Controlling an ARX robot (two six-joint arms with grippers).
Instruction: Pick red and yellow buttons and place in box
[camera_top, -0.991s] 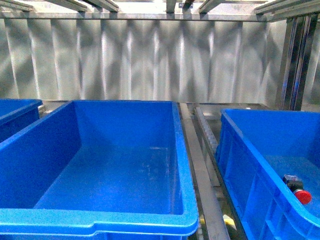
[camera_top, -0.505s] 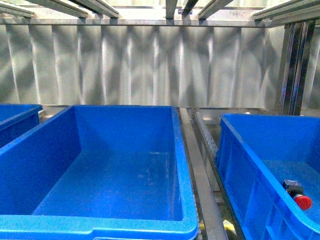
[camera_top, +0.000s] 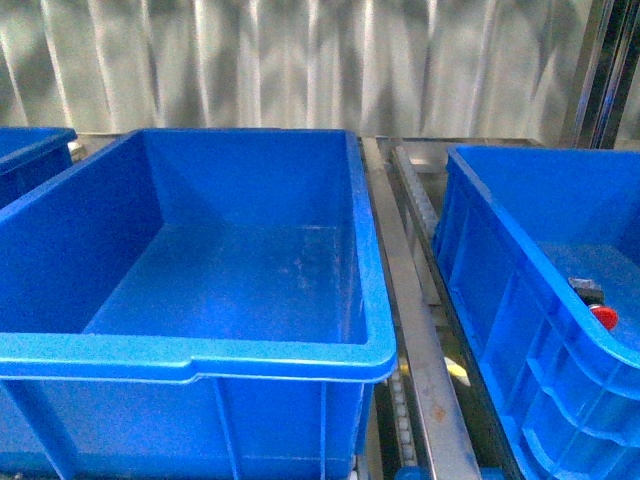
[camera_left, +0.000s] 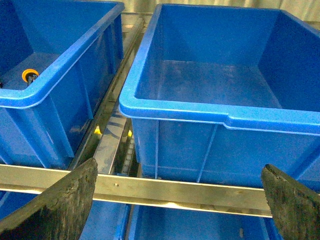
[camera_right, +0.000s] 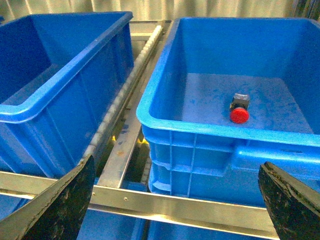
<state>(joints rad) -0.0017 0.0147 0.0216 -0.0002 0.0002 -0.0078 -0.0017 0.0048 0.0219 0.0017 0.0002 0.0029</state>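
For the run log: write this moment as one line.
left fingers: open, empty | right fingers: open, empty | red button: in right bin | yellow button: in left bin | middle bin: no buttons seen

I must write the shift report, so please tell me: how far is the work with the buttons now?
Nothing looks done: the middle box is empty. Nothing is in hand either: the left gripper and the right gripper are both open and hold nothing. What is left: a red button lies in the right box, and a yellow button in the left box; neither is touched.
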